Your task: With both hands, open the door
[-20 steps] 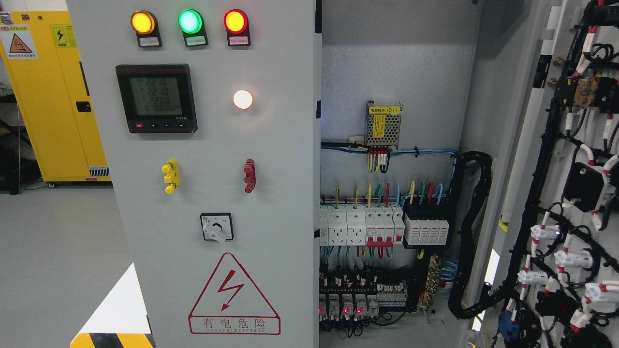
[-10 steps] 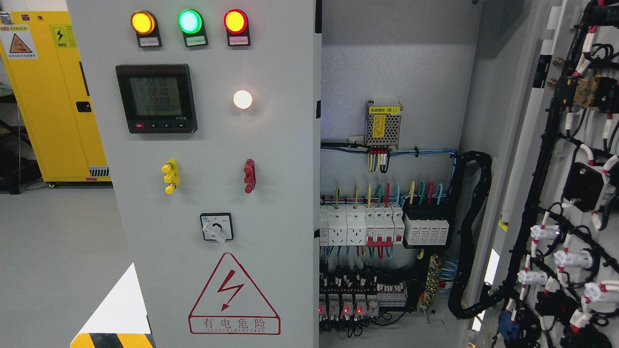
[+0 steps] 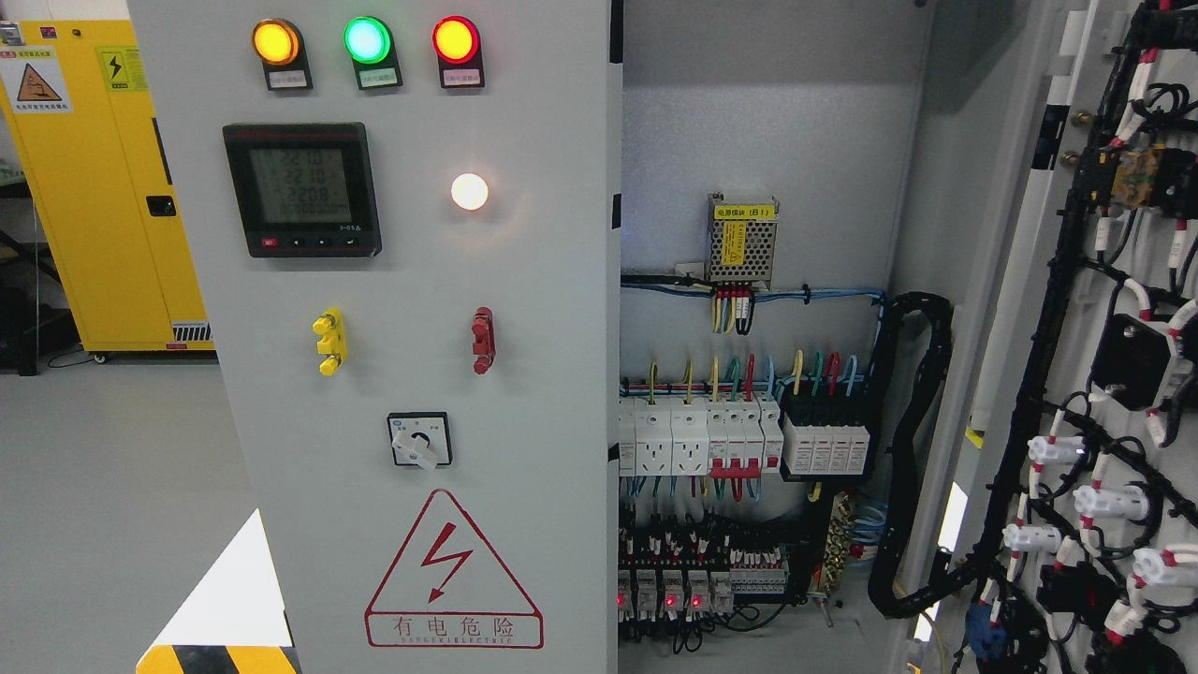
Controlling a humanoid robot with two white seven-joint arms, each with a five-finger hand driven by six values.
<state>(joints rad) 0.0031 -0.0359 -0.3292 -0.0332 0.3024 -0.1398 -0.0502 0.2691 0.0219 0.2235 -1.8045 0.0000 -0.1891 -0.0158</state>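
Note:
A grey electrical cabinet fills the head view. Its left door [image 3: 524, 393] stands closed, with four lit lamps, a digital meter [image 3: 301, 190], a rotary switch [image 3: 419, 441] and a red danger triangle on its face. The right door [image 3: 1104, 356] is swung wide open at the picture's right, its inner side covered in black wiring and white connectors. Between them the cabinet interior [image 3: 758, 449] shows breakers, coloured wires and a small power supply [image 3: 741, 240]. Neither of my hands or arms shows anywhere.
A yellow safety cabinet [image 3: 103, 187] stands at the back left on the grey floor [image 3: 112, 468]. A black cable loop [image 3: 913, 449] hangs along the interior's right side. Black-and-yellow floor marking [image 3: 215, 658] lies at the bottom left.
The view has shifted very slightly; the meter digits flicker. Nothing else has moved.

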